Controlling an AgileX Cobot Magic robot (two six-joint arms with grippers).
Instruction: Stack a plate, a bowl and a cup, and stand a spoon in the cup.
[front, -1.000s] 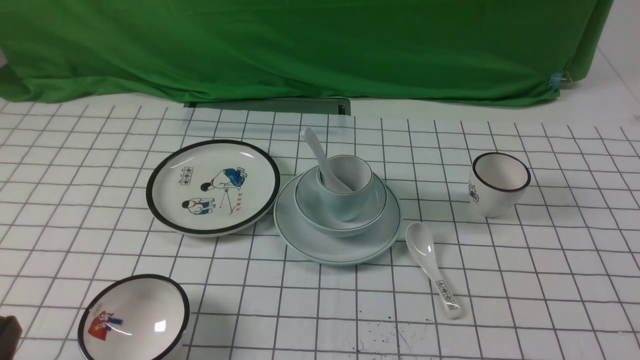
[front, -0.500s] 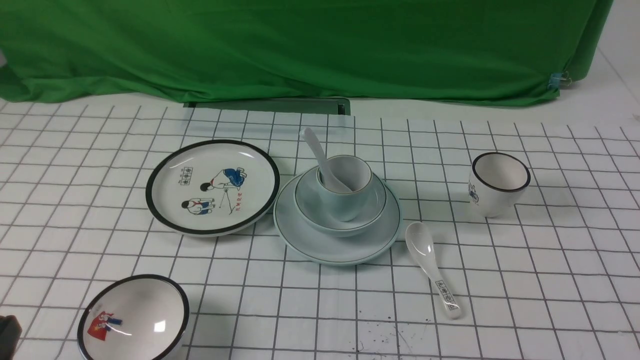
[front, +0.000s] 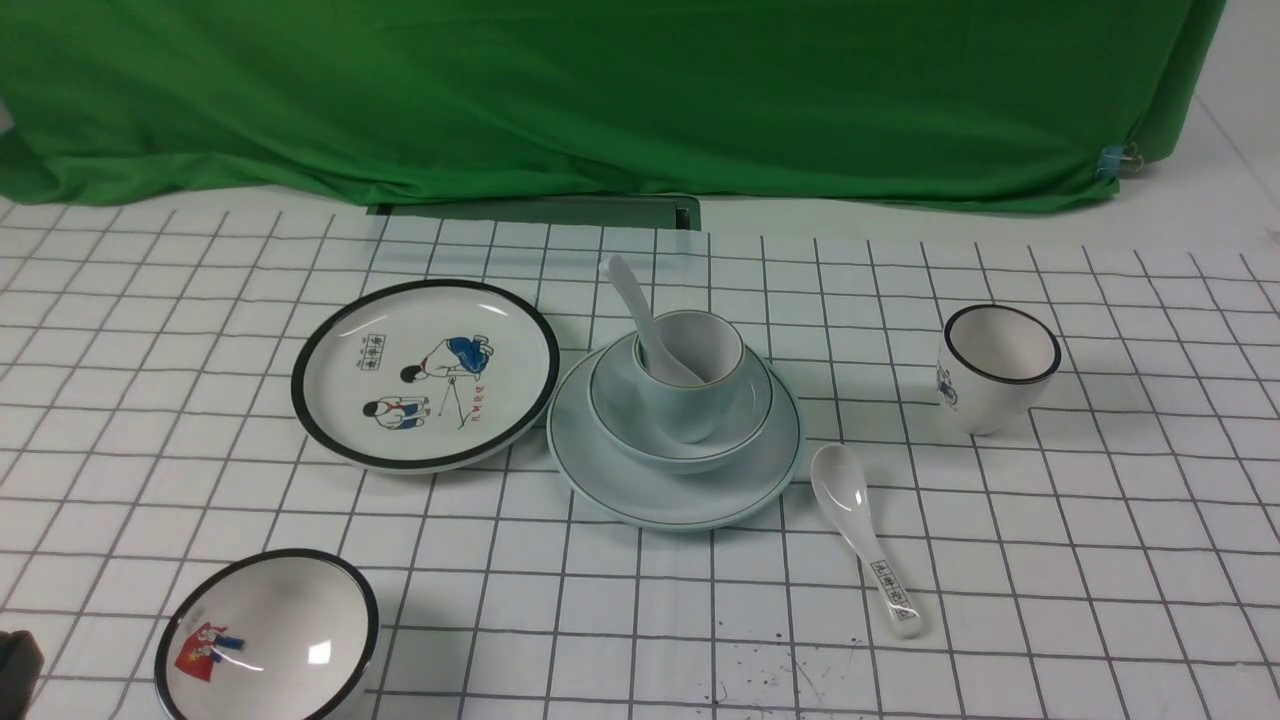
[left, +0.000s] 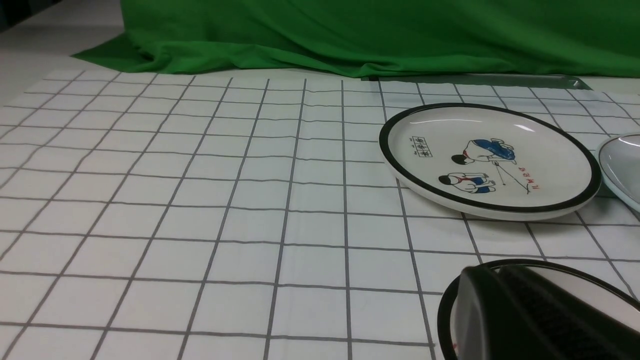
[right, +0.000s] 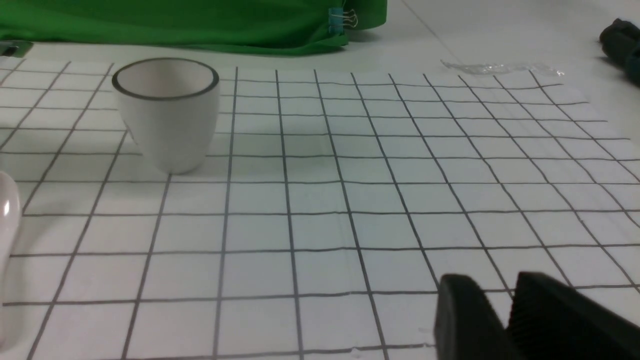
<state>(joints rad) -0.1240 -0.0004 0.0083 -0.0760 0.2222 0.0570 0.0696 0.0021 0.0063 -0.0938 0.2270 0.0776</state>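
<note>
The pale blue-green plate (front: 640, 495) lies mid-table, and its edge also shows in the left wrist view (left: 625, 165). The matching bowl (front: 620, 420) sits on it. The pale cup (front: 680, 405) stands in the bowl. The plain white spoon (front: 632, 295) stands in the cup, with its handle leaning back-left. My left gripper (left: 487, 268) is shut and empty, well above the table beside the cartoon bowl at the near left; only a dark corner of it (front: 15, 665) shows in the front view. My right gripper (right: 492, 285) is part open and empty over bare cloth, out of the front view.
A black-rimmed cartoon plate (front: 425, 372) lies left of the stack. A cartoon bowl (front: 265, 640) sits near left. A black-rimmed white cup (front: 1000, 365) stands at the right. A printed-handle spoon (front: 865, 540) lies front-right of the stack. Green cloth (front: 600, 90) covers the back.
The dark corner of the left gripper at the lower left has not moved. The dishes and the spoon have not moved.
</note>
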